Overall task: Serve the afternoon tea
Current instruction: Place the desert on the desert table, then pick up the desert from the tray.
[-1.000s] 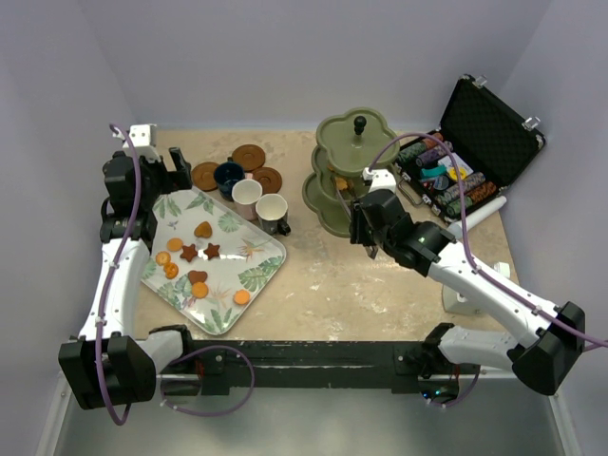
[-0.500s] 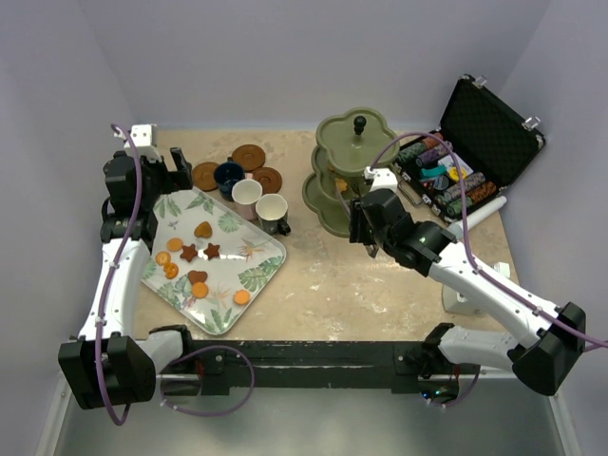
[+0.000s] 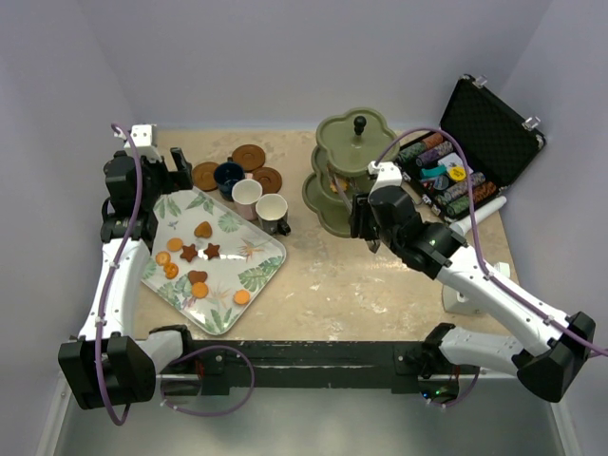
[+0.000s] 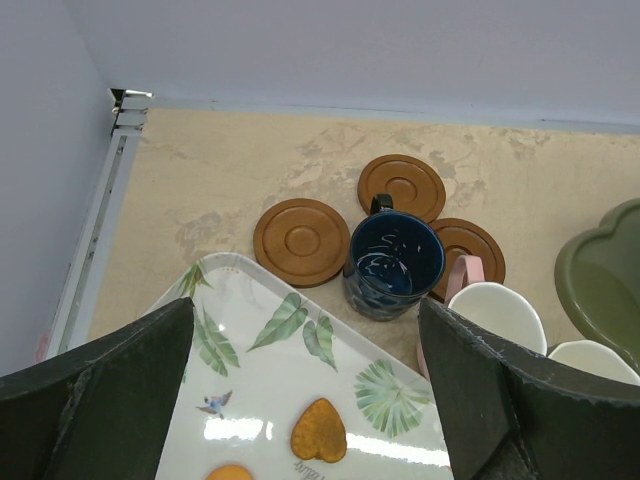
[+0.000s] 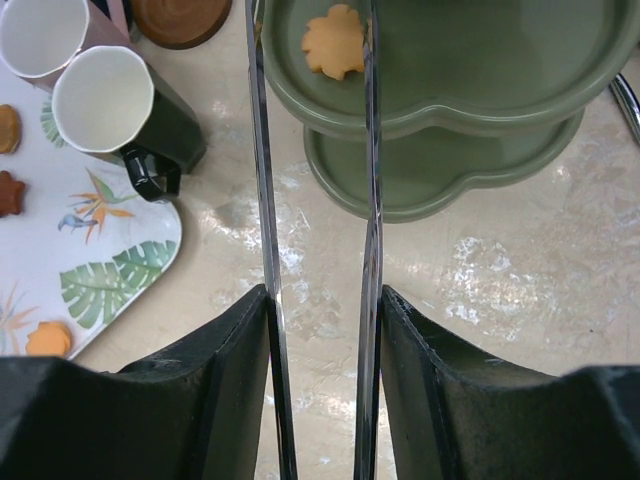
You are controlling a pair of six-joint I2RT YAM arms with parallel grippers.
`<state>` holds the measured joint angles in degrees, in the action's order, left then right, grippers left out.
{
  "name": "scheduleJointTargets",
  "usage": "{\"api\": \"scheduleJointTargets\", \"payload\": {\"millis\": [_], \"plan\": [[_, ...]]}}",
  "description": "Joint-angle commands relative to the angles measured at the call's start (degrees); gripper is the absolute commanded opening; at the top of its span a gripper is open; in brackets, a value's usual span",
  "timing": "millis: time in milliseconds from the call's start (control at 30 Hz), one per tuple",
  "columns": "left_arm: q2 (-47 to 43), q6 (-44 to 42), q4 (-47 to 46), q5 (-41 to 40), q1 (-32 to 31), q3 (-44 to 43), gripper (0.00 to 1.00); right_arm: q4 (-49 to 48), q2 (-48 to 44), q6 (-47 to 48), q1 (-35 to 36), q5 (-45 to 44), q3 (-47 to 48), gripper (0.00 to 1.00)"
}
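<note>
On the beige table [image 5: 500,290], an orange biscuit [image 5: 335,40] is seen on the green stand [image 5: 480,60], between tongs [image 5: 262,200] held by the right gripper [image 5: 322,300].

Orange leaf biscuit [image 5: 335,40] on olive-green stand [image 5: 480,70], between 2 blades of metal tongs [image 5: 262,200]

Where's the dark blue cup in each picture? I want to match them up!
Top external: the navy cup is at the upper left, among the brown saucers, beyond the tray.
Left wrist: near the middle, between the saucers, by the tray's far edge.
Right wrist: just a sliver of it, at the top edge, on the left.
Shared landmark: the pinkish-white cup, seen in all three views; the navy cup's neighbour.
</note>
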<state>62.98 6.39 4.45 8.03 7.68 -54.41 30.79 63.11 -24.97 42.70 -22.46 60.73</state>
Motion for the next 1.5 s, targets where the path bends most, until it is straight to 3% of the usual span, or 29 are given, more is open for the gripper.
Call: {"api": "scheduleJointTargets", "payload": {"millis": [0,233,633,1033,1467], "plan": [[-0.84,-0.42,-1.20,-0.21,-0.39,0.27,0.98,-5.91,-0.71,3.26,0.10,4.43,1.50,0.46],[-0.75,-0.33,-1.20,-0.04,-0.39,0.18,0.98,-7.49,0.08,5.11,3.79,5.85,2.29,0.46],[-0.49,-0.42,-1.11,-0.21,-0.47,0.18,0.98,-11.10,7.81,4.58,18.37,0.93,7.91,0.46],[-0.05,-0.50,-1.02,-0.47,-0.39,0.18,0.98,-16.80,23.36,1.68,30.95,-0.39,12.65,0.49],[-0.05,-0.51,-0.93,-0.39,-0.48,0.10,0.99,-21.82,36.02,-1.92,32.80,0.49,14.33,0.55]]}}
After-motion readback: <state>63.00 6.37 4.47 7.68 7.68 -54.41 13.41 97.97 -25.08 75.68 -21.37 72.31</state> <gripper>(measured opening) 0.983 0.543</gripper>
